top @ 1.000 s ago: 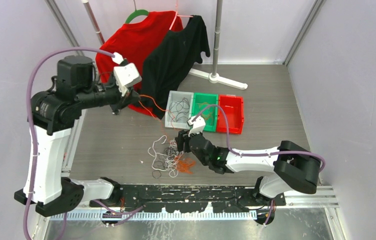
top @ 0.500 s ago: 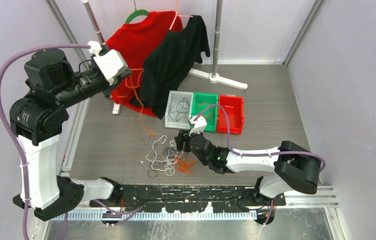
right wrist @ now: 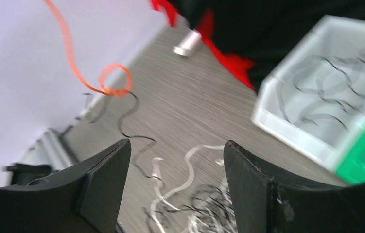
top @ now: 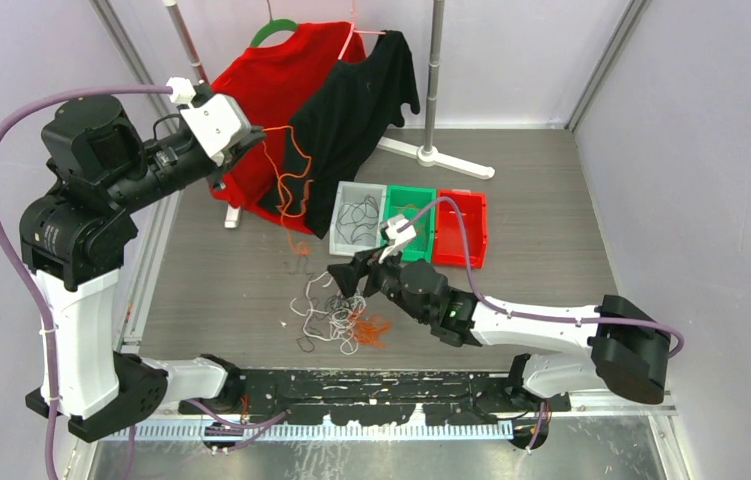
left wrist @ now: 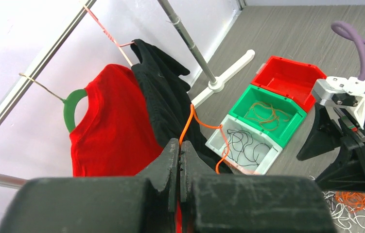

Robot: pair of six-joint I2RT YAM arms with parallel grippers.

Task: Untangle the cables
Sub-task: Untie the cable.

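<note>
My left gripper (top: pixel 254 134) is raised high at the back left, shut on an orange cable (top: pixel 292 190) that hangs in loops down to the table; its lower end carries a short black strand. In the left wrist view the cable (left wrist: pixel 190 120) leaves the closed fingertips (left wrist: pixel 173 145). A tangle of white, black and orange cables (top: pixel 336 320) lies on the table in front. My right gripper (top: pixel 344 279) hovers well above the tangle's back edge, open and empty, with white and black strands (right wrist: pixel 190 160) below its jaws.
Three bins stand in a row behind the tangle: a white bin (top: pixel 339 215) with black cables, a green bin (top: pixel 411 190) with orange cables, a red bin (top: pixel 463 194). A red shirt (top: pixel 271 80) and a black shirt (top: pixel 356 110) hang on a rack with a white foot (top: pixel 441 158).
The left arm has lifted with the orange cable, drawing it up out of the pile. The right gripper has opened wider and shifted left over the tangle.
</note>
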